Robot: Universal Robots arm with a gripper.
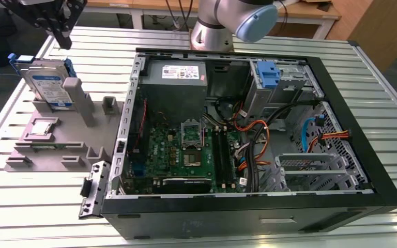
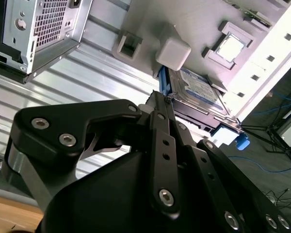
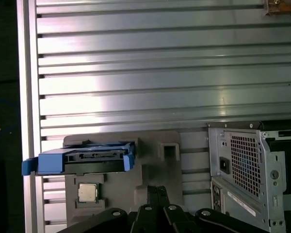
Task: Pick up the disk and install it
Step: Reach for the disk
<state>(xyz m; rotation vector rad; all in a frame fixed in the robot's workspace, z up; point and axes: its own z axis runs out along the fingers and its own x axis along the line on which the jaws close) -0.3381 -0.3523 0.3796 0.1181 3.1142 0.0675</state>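
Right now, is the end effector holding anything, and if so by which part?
Nothing is held. The end effector is empty, its fingers together, near the disk but apart from it; the disk stands on edge in the grey fixture.

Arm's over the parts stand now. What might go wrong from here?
1. The pincer looks shut above the disk; lowered like that, it would likely strike its top edge.
2. The disk stands upright in the grey fixture beside a post; a skewed lift may jam it or drag the fixture.
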